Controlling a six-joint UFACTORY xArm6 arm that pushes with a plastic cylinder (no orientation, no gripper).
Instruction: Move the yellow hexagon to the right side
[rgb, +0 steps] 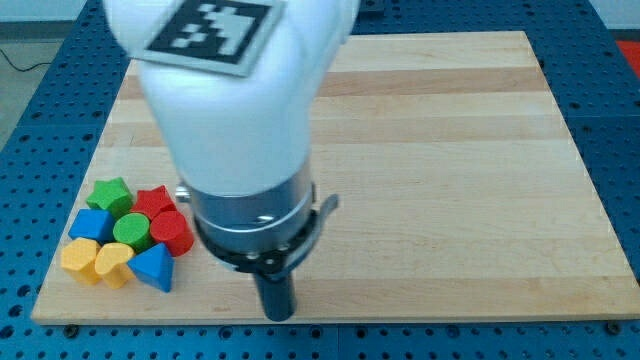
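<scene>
Yellow hexagon (80, 259) at board's (450, 200) lower-left corner, leftmost in block cluster, well to the view's left of my tip (278, 316); tip bare, touching nothing; blue block (153, 267) and yellow heart-like block (115, 263) lying between.

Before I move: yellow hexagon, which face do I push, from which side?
No grip, only a push. The yellow hexagon sits at the cluster's left end, the yellow heart touching its right. My tip is right of the cluster. Probably contact its left face, pushing rightward.
</scene>
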